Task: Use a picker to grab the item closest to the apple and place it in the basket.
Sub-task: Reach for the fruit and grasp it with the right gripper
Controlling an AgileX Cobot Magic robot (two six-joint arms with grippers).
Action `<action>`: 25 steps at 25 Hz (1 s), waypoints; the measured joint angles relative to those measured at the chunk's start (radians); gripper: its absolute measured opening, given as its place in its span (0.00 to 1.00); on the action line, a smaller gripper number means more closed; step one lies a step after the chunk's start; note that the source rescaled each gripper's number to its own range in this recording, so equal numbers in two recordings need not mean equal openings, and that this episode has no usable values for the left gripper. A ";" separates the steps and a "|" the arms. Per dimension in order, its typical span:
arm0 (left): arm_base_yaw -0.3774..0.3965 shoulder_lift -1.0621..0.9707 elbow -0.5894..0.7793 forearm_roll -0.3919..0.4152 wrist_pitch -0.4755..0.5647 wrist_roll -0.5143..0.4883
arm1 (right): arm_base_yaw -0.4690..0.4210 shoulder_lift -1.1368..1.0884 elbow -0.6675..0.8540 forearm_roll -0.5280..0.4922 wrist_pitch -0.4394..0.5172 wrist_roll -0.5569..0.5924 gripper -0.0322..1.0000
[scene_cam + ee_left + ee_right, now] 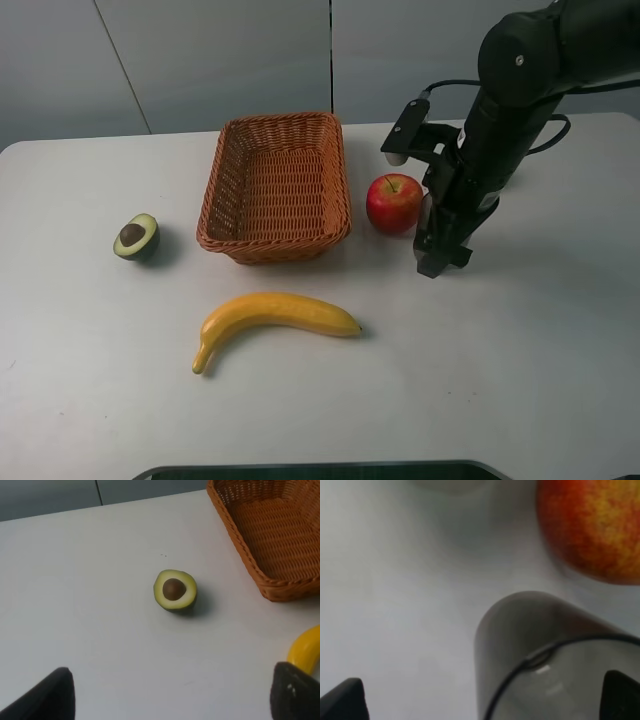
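You've got the smoky-grey see-through plastic tumbler (pixel 545 655) on the white desk (pixel 500 380), just beside the shiny red apple (pixel 394 203). Your black two-fingered right gripper (pixel 443 258) is down over it, fingers (pixel 342 700) spread either side, no pinch visible. The orange-brown wicker basket (pixel 215 195) sits past the apple. In front of it is a yellow banana (pixel 275 315), and to its left a halved avocado (pixel 174 590). Left gripper (pixel 170 700) fingers are spread and hold nothing.

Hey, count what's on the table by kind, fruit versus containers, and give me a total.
Fruit: 3 (apple, banana, avocado half)
Containers: 2 (basket, tumbler)
Total: 5
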 joint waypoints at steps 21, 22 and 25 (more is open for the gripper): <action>0.000 0.000 0.000 0.000 0.000 0.002 | 0.000 0.044 -0.002 0.000 -0.026 0.028 0.03; 0.000 0.000 0.000 0.000 0.000 0.002 | 0.000 0.044 -0.002 0.000 -0.026 0.028 0.03; 0.000 0.000 0.000 0.000 0.000 0.002 | 0.000 0.044 -0.002 0.000 -0.026 0.028 0.03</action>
